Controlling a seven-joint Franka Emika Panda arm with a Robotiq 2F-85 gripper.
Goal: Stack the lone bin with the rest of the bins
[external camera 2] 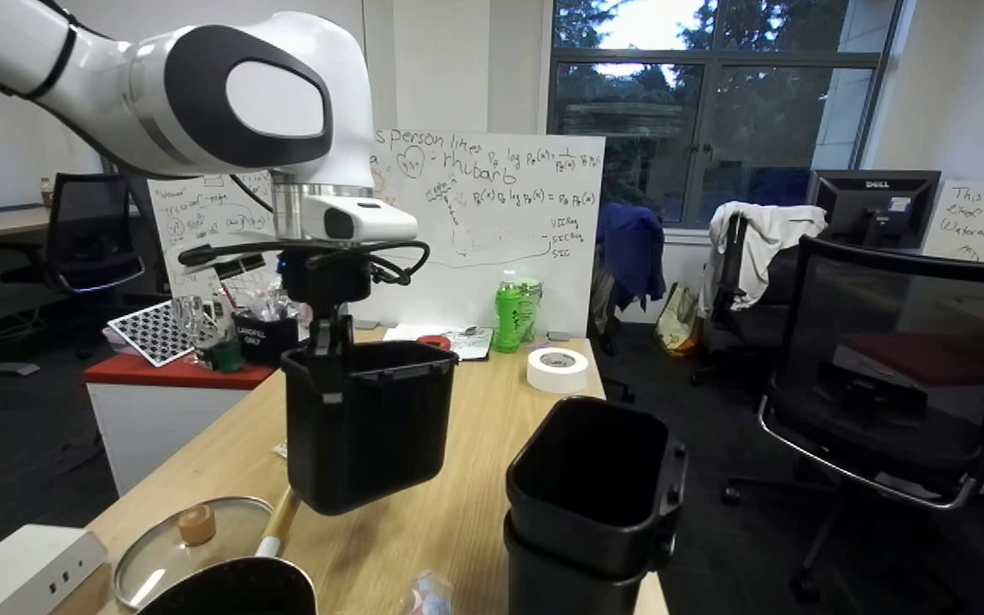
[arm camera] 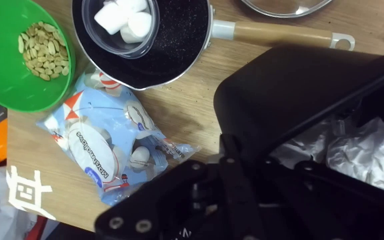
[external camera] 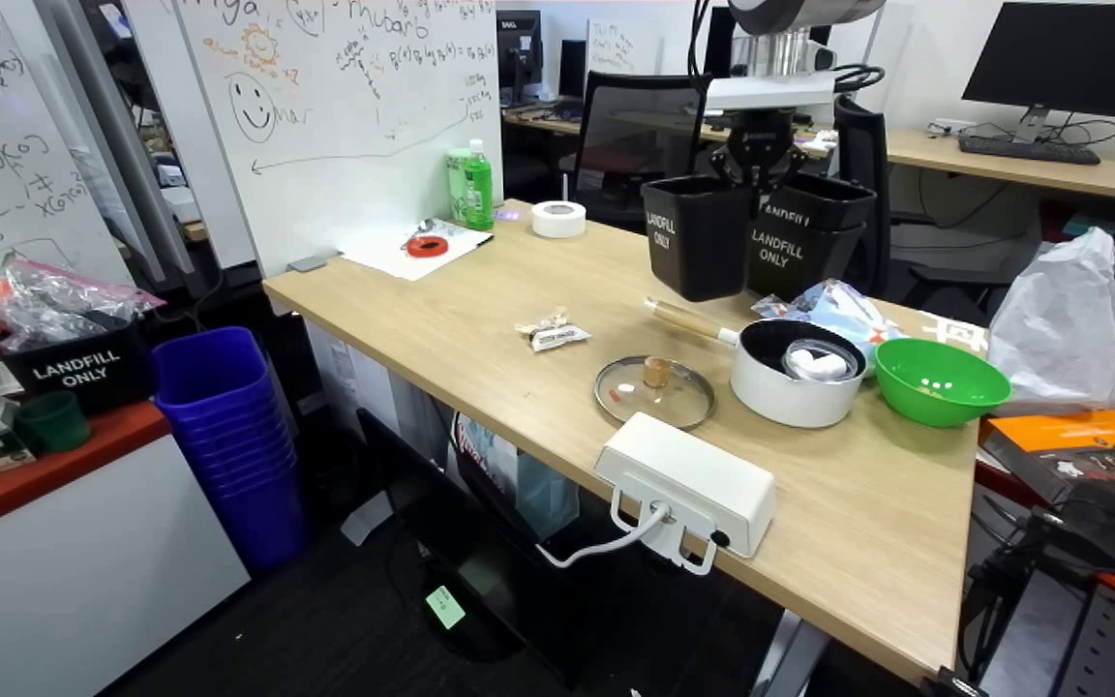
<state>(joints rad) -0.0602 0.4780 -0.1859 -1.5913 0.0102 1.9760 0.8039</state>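
I've got my tool (external camera 2: 336, 383) pinching the wall of the small black plastic tapered bin (external camera 2: 372, 437), up over the pale wooden desk (external camera 2: 485, 427), left of centre in an exterior view! Nested black plastic bins (external camera 2: 576, 540) stand lower right, a round white tape roll (external camera 2: 557, 382) beyond. Upper middle, a handwritten whiteboard (external camera 2: 492, 282); upper right, a wide glass window (external camera 2: 629, 128).

we see the lone bin (external camera 2: 377, 431), black, tapered, marked "landfill only", hanging nearly upright in the air with crumpled white material (arm camera: 362, 156) inside; near it, apart, the nested stack of matching black bins (external camera: 809, 240) stands mouth up.
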